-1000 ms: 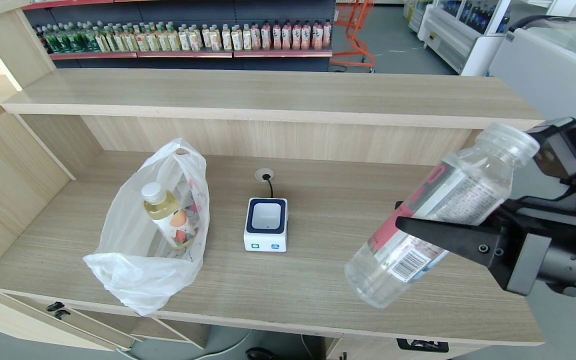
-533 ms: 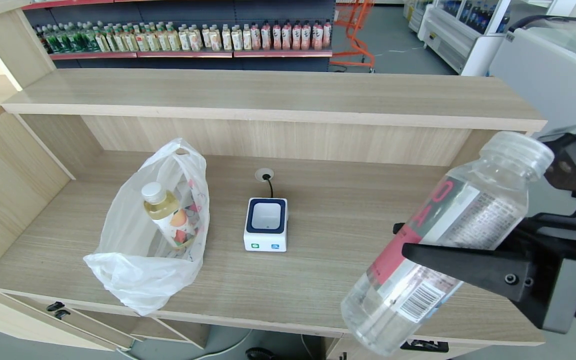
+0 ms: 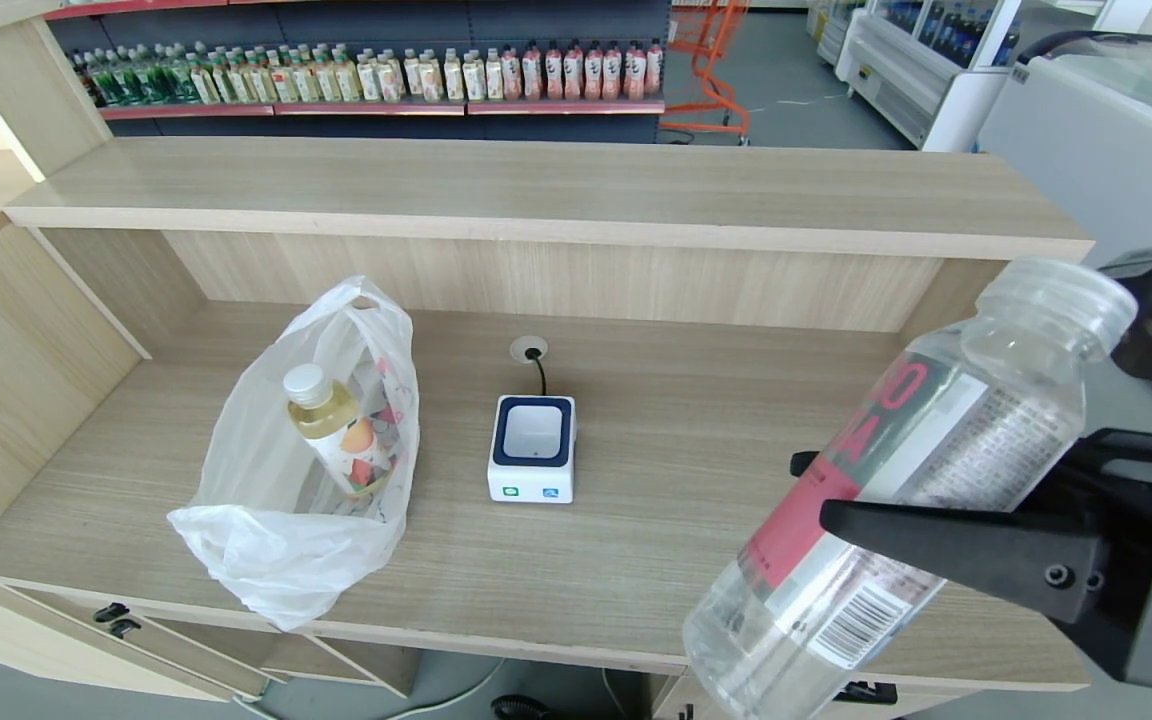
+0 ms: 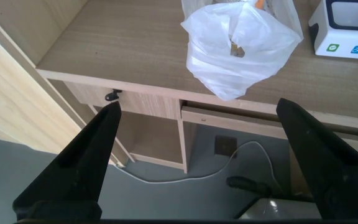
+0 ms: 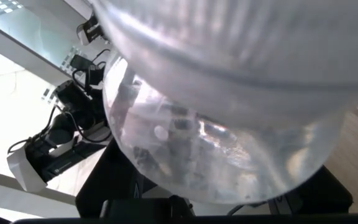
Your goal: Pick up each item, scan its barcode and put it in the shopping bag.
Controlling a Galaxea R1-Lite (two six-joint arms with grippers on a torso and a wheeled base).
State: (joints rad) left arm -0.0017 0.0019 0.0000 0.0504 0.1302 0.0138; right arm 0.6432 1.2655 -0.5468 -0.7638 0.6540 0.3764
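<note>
- Left claw (image 4: 199, 104): spread, empty, off the desk's (image 3: 696, 420) front-left edge.
- Shopping bag (image 3: 266, 520), left front, holds a tea bottle (image 3: 336, 440).
- Barcode scanner (image 3: 532, 448): mid-desk.
- Right claw (image 3: 811, 490) pinches a tilted water bottle (image 3: 896, 500) over the front-right corner. Scanning comes next, so turn its barcode (image 3: 871, 625) toward the scanner.

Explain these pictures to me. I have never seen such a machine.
This is a two-armed robot at a shop checkout. The wide picture comes from a camera on its head, looking down at the wooden counter. On it stand a white shopping bag with a drink bottle inside and a small barcode scanner. The right end effector is shut on a clear bottle, held tilted at the right. The other two pictures come from wrist cameras: the left shows the open left end effector with the bag beyond; the right sees the clear bottle very close.
</note>
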